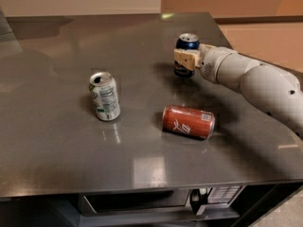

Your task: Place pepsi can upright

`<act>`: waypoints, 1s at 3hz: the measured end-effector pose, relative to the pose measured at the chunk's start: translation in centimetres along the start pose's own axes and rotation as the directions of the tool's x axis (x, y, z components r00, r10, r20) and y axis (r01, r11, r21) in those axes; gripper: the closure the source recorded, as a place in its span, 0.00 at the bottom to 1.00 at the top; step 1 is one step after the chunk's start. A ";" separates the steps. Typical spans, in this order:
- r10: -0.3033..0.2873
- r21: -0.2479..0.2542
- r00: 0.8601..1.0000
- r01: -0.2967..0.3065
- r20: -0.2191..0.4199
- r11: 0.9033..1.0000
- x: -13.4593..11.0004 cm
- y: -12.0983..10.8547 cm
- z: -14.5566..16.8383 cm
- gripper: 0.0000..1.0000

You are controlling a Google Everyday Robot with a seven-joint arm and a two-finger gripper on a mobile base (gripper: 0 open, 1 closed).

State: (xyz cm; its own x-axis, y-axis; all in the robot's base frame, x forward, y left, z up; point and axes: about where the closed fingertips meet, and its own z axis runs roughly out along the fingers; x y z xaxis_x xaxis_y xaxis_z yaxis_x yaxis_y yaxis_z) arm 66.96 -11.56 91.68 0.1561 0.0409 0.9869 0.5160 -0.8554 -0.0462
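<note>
Dark grey table (57,145) fills my view, with a pale wall behind it. I take the red cola can (188,122), lying on its side, as my marker. Beyond it and slightly to its right, well apart, stands the pepsi can (188,42), silver top up, upright as far as I can see. My gripper (186,59) is closed around its middle, reaching in from the right. I judge the turning done: the can's base looks at or just above the tabletop, though I cannot tell whether it touches. Left to do: set it down firmly, open the fingers and pull away without tipping it. By count: three cans, one pepsi, one red cola, and one white and green can (104,96) upright, left of the marker.
</note>
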 end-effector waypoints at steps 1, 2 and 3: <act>-0.036 0.005 0.999 0.036 -0.027 0.999 -0.8 -0.2 -0.1 0.87; -0.048 -0.004 0.998 0.048 -0.041 0.999 -1.4 -0.3 -0.1 0.64; -0.048 -0.001 0.998 0.048 -0.042 0.999 -1.3 -0.5 0.0 0.39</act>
State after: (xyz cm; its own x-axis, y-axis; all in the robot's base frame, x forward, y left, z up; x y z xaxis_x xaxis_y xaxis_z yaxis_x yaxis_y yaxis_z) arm 66.50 -11.21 90.38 0.0955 0.0602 0.9936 0.5219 -0.8530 0.0015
